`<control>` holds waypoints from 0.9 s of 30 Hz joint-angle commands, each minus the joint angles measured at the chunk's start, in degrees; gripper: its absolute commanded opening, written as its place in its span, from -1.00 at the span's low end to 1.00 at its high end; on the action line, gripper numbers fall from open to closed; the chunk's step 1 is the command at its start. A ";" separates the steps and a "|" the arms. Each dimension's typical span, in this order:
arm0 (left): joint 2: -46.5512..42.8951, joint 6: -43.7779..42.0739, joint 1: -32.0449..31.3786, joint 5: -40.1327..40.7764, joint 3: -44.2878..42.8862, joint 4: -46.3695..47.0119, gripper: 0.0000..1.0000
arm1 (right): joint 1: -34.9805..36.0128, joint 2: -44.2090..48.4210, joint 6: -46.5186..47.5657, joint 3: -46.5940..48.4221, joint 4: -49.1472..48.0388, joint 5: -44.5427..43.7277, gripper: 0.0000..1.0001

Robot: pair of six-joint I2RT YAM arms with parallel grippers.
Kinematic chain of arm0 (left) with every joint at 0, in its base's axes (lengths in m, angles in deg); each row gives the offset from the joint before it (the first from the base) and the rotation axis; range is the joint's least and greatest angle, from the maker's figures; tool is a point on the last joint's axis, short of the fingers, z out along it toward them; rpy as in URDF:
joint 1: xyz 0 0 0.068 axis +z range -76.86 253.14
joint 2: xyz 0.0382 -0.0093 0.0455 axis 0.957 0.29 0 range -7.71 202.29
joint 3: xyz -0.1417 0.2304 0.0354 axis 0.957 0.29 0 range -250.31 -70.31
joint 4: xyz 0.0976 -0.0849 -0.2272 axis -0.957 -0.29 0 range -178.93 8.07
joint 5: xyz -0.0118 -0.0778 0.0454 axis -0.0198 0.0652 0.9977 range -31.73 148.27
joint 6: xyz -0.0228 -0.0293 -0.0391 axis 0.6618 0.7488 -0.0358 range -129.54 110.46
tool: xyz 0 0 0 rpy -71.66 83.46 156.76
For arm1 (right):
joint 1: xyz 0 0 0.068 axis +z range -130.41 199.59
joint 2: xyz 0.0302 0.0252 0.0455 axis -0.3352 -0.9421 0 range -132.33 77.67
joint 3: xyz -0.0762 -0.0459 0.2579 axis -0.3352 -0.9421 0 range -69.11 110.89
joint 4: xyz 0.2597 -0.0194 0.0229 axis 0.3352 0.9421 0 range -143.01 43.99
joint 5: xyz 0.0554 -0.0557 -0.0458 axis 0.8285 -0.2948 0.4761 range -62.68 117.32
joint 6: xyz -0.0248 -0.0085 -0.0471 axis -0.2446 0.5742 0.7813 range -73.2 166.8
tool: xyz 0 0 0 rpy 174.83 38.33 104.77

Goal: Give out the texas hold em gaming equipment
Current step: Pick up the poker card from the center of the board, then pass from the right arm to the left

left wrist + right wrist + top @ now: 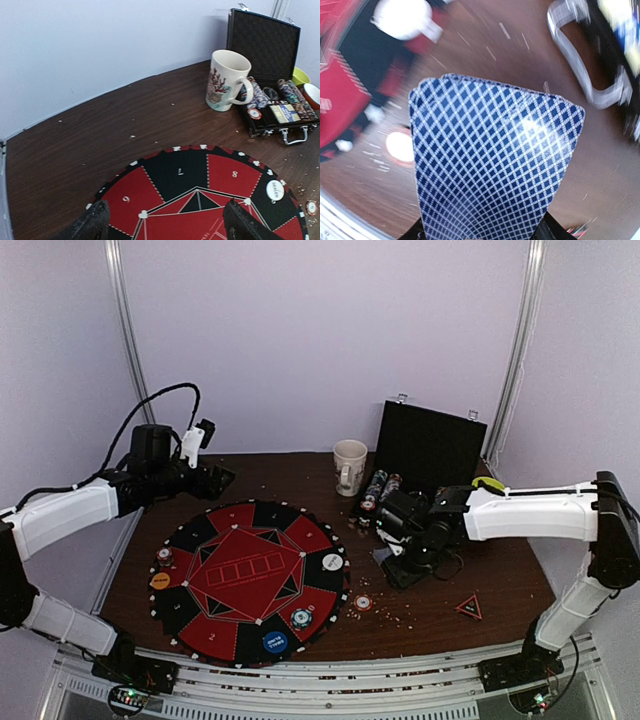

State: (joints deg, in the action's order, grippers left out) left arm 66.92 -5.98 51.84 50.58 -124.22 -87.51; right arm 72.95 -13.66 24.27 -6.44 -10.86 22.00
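The right pincer (480, 236) gripped a small fan of blue-and-white diamond-backed playing cards (490, 160). It held them above the dark brown wooden surface (430, 618), off the 3 o'clock side of the round red-and-black felt mat (250, 580) and near the open black chip case (425, 445). The left pincer (165, 225) hung wide and empty over the mat's 11 o'clock edge. On the mat lay a white round dealer disc (332, 562) at 3 o'clock, a blue round disc (275, 642) at 5 o'clock and an orange round disc (160, 581) at 9 o'clock. A striped-edge poker chip (301, 617) sat between the white and blue discs. A cream mug (350, 467) stood at the case's 9 o'clock.
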 commanded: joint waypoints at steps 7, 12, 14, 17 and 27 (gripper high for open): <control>6.34 20.99 -5.99 -26.75 -2.54 9.19 0.74 | 7.94 -6.09 20.47 18.86 -0.26 -4.54 0.06; 10.03 25.50 -9.62 -33.71 -1.12 15.96 0.82 | 10.31 -7.97 23.48 22.10 -1.32 -4.85 0.06; 12.05 26.84 -10.88 -36.23 -0.96 17.31 0.82 | 11.02 -7.87 24.42 22.14 -2.72 -5.47 0.06; 14.80 27.65 -11.78 -39.68 -1.07 18.89 0.81 | 11.54 -8.04 25.76 22.63 -3.81 -6.21 0.06; 18.69 27.84 -13.38 -44.17 -0.67 20.38 0.65 | 11.96 -9.71 28.57 24.66 -4.23 -6.37 0.05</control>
State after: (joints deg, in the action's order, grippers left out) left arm 84.27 21.27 39.51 10.13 -125.29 -71.25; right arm 84.51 -22.42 51.31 16.36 -14.38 17.21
